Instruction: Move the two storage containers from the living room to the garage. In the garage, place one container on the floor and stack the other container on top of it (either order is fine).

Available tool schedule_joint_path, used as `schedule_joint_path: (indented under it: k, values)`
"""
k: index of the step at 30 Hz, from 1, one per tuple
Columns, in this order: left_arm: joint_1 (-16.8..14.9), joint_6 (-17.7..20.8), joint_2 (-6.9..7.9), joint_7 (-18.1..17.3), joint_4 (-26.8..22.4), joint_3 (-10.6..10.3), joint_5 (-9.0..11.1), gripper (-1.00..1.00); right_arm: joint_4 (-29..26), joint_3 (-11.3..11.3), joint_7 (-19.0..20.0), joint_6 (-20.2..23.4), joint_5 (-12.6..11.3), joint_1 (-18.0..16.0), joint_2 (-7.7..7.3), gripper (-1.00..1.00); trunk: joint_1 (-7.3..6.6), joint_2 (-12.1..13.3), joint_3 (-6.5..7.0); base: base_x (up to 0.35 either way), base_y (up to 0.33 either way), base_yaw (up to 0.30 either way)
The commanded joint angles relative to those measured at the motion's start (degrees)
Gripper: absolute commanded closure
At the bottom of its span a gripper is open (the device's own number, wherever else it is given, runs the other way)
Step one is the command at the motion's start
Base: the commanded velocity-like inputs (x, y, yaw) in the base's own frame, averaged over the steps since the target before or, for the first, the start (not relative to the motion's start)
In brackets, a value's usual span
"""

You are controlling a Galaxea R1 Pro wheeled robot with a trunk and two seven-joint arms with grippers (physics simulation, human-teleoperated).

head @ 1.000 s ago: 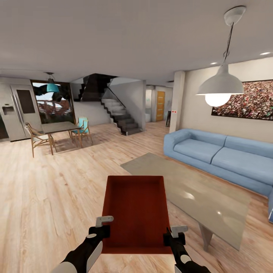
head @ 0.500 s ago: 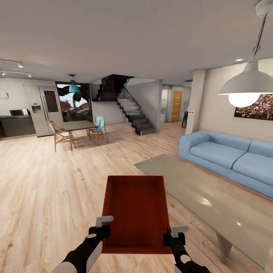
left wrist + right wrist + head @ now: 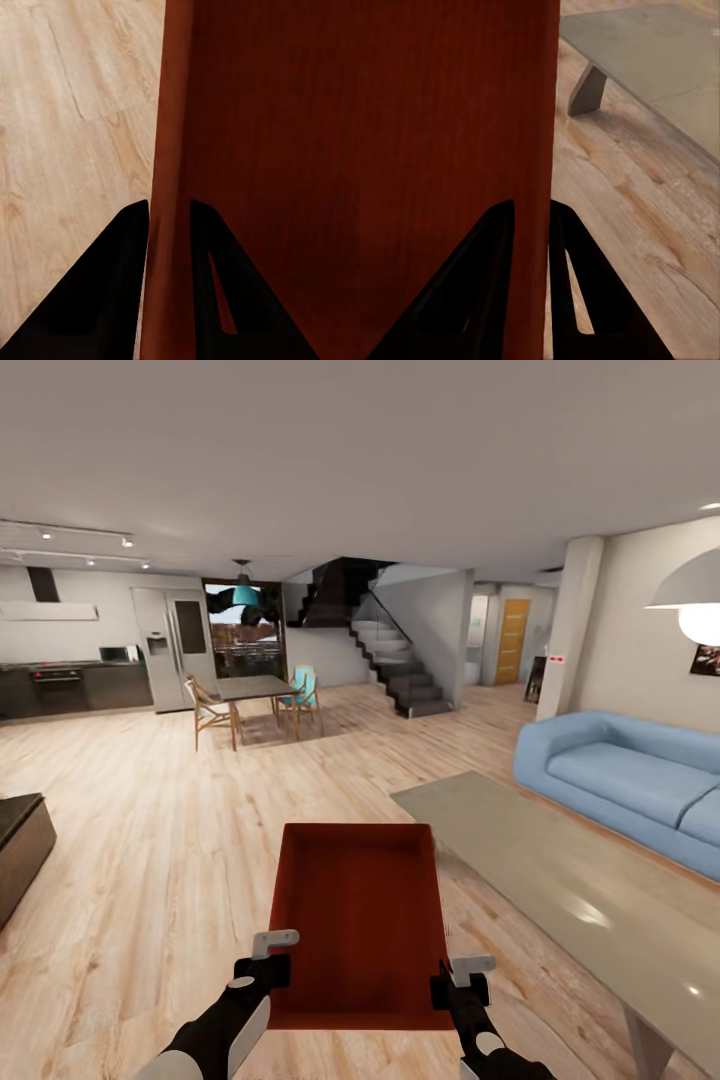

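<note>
I hold one red-orange storage container point(image 3: 358, 920) level in front of me, above the light wood plank floor of the living room. My left gripper point(image 3: 272, 970) is shut on its left wall near the near corner. My right gripper point(image 3: 456, 988) is shut on its right wall. The left wrist view has the thin red wall point(image 3: 169, 187) clamped between the dark fingers point(image 3: 112, 285). In the right wrist view the container wall point(image 3: 536, 150) is likewise pinched between the fingers point(image 3: 577, 277). The container is open-topped with nothing inside.
A glass coffee table point(image 3: 560, 880) stands close on my right, with the blue sofa point(image 3: 630, 780) behind it. A dark low cabinet point(image 3: 20, 850) sits at the left edge. Farther off are a dining table with chairs point(image 3: 255, 705), a kitchen, a staircase point(image 3: 400, 670) and an orange door point(image 3: 512, 640).
The whole view has swung to the left: sofa, lamp and coffee table slid right, and the kitchen and dark cabinet came into view. The container and both grippers keep their hold.
</note>
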Motion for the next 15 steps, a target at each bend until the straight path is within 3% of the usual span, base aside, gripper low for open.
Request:
schedule_joint_path:
  k: [1, 7, 15]
  values:
    - [0.0, 0.4, 0.09, 1.0, 0.0, 0.1, -0.2, 1.00, -0.2, -2.2, -0.3, -0.2, 0.2, -0.1, 0.03, 1.00, 0.01, -0.1, -0.09, 0.000, 0.000, 0.276]
    - [0.0, 0.4, 0.07, 1.0, 0.0, 0.1, -0.2, 1.00, -0.2, -2.2, -0.3, -0.2, 0.2, -0.1, 0.02, 1.00, 0.01, -0.1, -0.09, 0.000, 0.000, 0.225]
    - [0.0, 0.4, 0.08, 1.0, 0.0, 0.2, -0.2, 1.00, -0.2, -2.2, -0.3, -0.2, 0.2, -0.1, 0.02, 1.00, 0.01, -0.1, -0.09, 0.000, 0.000, 0.031]
